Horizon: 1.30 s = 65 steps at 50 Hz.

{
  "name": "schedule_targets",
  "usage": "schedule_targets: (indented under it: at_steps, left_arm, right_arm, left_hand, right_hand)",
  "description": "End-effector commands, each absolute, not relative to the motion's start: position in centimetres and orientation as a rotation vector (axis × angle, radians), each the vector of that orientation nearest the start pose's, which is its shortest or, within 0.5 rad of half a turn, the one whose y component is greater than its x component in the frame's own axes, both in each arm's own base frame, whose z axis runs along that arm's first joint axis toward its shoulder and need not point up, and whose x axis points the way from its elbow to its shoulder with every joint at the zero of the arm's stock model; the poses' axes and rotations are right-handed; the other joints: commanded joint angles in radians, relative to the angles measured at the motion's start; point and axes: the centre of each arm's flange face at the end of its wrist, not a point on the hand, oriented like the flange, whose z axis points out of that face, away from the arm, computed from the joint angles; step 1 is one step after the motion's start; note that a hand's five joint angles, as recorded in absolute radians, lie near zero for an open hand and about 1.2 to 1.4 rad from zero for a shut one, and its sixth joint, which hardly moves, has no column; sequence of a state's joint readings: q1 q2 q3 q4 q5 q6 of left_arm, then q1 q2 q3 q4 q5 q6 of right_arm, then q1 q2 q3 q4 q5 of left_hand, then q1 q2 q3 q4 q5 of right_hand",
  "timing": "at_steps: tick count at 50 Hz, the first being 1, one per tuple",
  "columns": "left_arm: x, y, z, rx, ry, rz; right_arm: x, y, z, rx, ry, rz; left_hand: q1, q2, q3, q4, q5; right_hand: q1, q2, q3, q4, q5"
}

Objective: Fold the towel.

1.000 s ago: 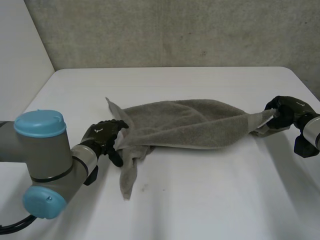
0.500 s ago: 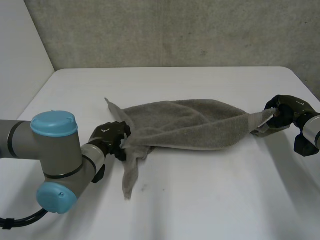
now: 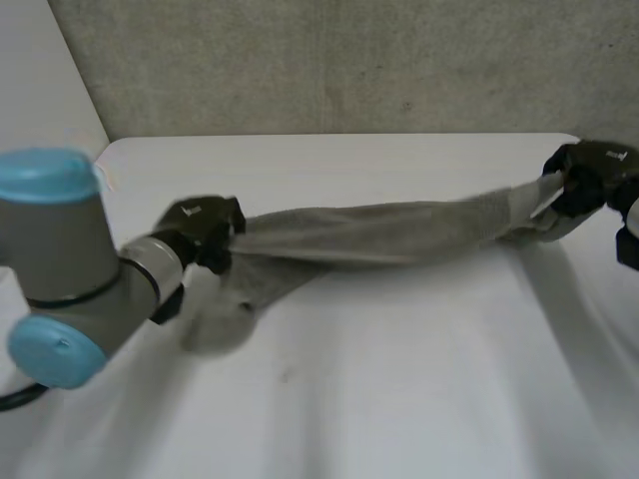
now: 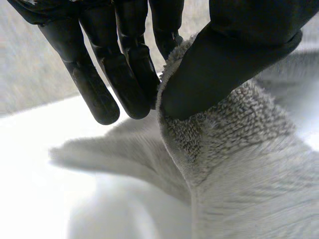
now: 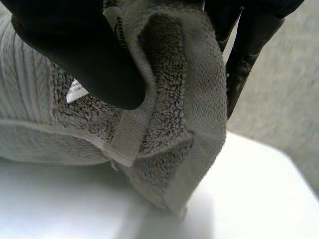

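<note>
Above the white table [image 3: 399,379] the grey towel [image 3: 369,232] hangs stretched, probably clear of it; left hand [image 3: 205,228] and right hand [image 3: 584,180] each pinch an end.

Note the left arm [image 3: 60,249]: thick grey cylindrical joints closed by round light-blue caps, with a silver wrist band. The left hand [image 3: 205,222] and right hand [image 3: 587,172] are matte black, each carrying a small white mark.

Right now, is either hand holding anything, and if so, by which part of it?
Both hold the towel. The left hand pinches one end, the right hand pinches the opposite end, and the towel is stretched between them.
</note>
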<state>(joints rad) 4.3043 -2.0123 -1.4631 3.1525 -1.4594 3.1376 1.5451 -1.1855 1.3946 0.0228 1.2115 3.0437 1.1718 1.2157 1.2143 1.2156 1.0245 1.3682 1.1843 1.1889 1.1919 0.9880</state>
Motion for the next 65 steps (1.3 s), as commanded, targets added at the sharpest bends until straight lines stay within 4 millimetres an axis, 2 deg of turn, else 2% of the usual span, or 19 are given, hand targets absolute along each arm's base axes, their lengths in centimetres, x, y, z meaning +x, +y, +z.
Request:
schedule_targets:
  at_steps: [1,7,15,18,23,29,31,32,33,34,36,37,39,42,45,48,54,58,65]
  left_arm:
    - [-25.8,-26.1,23.6,1.141,2.321,-1.863]
    - [-24.7,-24.5,23.2,1.273,2.237,-1.651]
    - [-23.2,-22.6,23.3,1.239,2.209,-1.515]
    - [-23.3,-22.3,21.9,1.268,2.239,-1.461]
    - [-24.1,-23.4,18.8,1.31,2.281,-1.38]
    - [-26.5,-28.7,18.5,1.241,2.141,-1.596]
    - [-28.2,-32.2,21.6,1.174,1.95,-1.805]
    - [-28.2,-32.2,21.6,1.173,1.949,-1.806]
    - [-29.0,-34.1,24.4,1.098,1.813,-1.944]
    - [-29.0,-34.1,24.5,1.097,1.812,-1.945]
    - [-29.9,-36.6,31.1,0.879,1.544,-2.223]
    - [-30.0,-36.6,31.1,0.878,1.542,-2.224]
    - [-30.0,-37.2,36.8,0.671,1.314,-2.428]
    - [-29.6,-36.6,40.0,0.547,1.199,-2.551]
    - [-29.3,-36.0,40.7,0.529,1.199,-2.576]
    - [-29.0,-35.2,39.1,0.577,1.293,-2.536]
    - [-28.0,-33.5,31.6,0.761,1.566,-2.323]
    - [-27.1,-31.1,24.7,0.902,1.77,-2.134]
    - [-26.6,-28.1,17.6,1.034,1.937,-1.95]
  right_arm:
    - [15.5,-35.0,27.5,-0.566,2.252,-1.922]
    - [15.8,-32.5,27.8,-0.763,2.359,-1.806]
    - [18.4,-27.5,26.3,-1.306,2.414,-1.511]
    - [18.6,-27.4,25.8,-1.316,2.416,-1.485]
    - [19.4,-29.3,21.5,-1.323,2.482,-1.36]
    - [21.8,-32.5,21.3,-1.274,2.444,-1.578]
    - [22.7,-35.5,23.8,-1.12,2.349,-1.87]
    - [22.7,-35.5,23.8,-1.119,2.348,-1.872]
    - [23.1,-36.9,25.6,-1.023,2.243,-2.037]
    - [23.3,-38.0,27.8,-0.907,2.11,-2.2]
    - [23.4,-38.7,30.0,-0.787,1.96,-2.338]
    - [23.4,-38.7,30.0,-0.786,1.959,-2.34]
    - [22.9,-38.7,35.0,-0.564,1.635,-2.555]
    - [22.6,-37.8,37.7,-0.461,1.447,-2.633]
    - [22.7,-37.3,37.4,-0.486,1.491,-2.593]
    - [22.8,-37.1,36.6,-0.515,1.555,-2.54]
    - [23.5,-35.9,31.9,-0.729,1.812,-2.239]
    - [23.6,-35.0,26.1,-0.917,2.006,-2.007]
    - [22.2,-34.1,18.7,-0.993,2.258,-1.719]
  left_hand:
    - [0.224,0.181,0.182,0.181,0.197]
    - [0.224,0.181,0.182,0.181,0.197]
    - [0.224,0.181,0.182,0.181,0.197]
    - [0.224,0.181,0.182,0.181,0.197]
    - [0.224,0.181,0.182,0.181,0.197]
    - [0.224,0.181,0.182,0.181,0.197]
    - [0.224,0.181,0.182,0.181,0.197]
    - [0.224,0.181,0.182,0.181,0.197]
    - [0.224,0.181,0.182,0.181,0.197]
    - [0.224,0.181,0.182,0.181,0.197]
    - [0.224,0.181,0.182,0.181,0.197]
    - [0.224,0.181,0.182,0.181,0.197]
    - [0.224,0.181,0.182,0.181,0.197]
    - [0.224,0.181,0.182,0.181,0.197]
    - [0.224,0.181,0.182,0.181,0.197]
    - [0.224,0.181,0.182,0.181,0.197]
    - [0.224,0.181,0.182,0.181,0.197]
    - [0.224,0.181,0.182,0.181,0.197]
    - [0.224,0.181,0.182,0.181,0.197]
  right_hand:
    - [0.028,0.212,0.207,0.204,0.234]
    - [0.028,0.212,0.207,0.204,0.234]
    - [0.028,0.212,0.207,0.204,0.234]
    - [0.028,0.212,0.207,0.204,0.234]
    - [0.028,0.212,0.207,0.204,0.234]
    - [0.028,0.212,0.207,0.204,0.234]
    - [0.028,0.212,0.207,0.204,0.234]
    - [0.028,0.212,0.207,0.204,0.234]
    - [0.028,0.212,0.207,0.204,0.234]
    - [0.028,0.212,0.207,0.204,0.234]
    - [0.028,0.212,0.207,0.204,0.234]
    - [0.028,0.212,0.207,0.204,0.234]
    - [0.028,0.212,0.207,0.204,0.234]
    - [0.028,0.212,0.207,0.204,0.234]
    - [0.028,0.212,0.207,0.204,0.234]
    - [0.028,0.212,0.207,0.204,0.234]
    - [0.028,0.212,0.207,0.204,0.234]
    - [0.028,0.212,0.207,0.204,0.234]
    - [0.028,0.212,0.207,0.204,0.234]
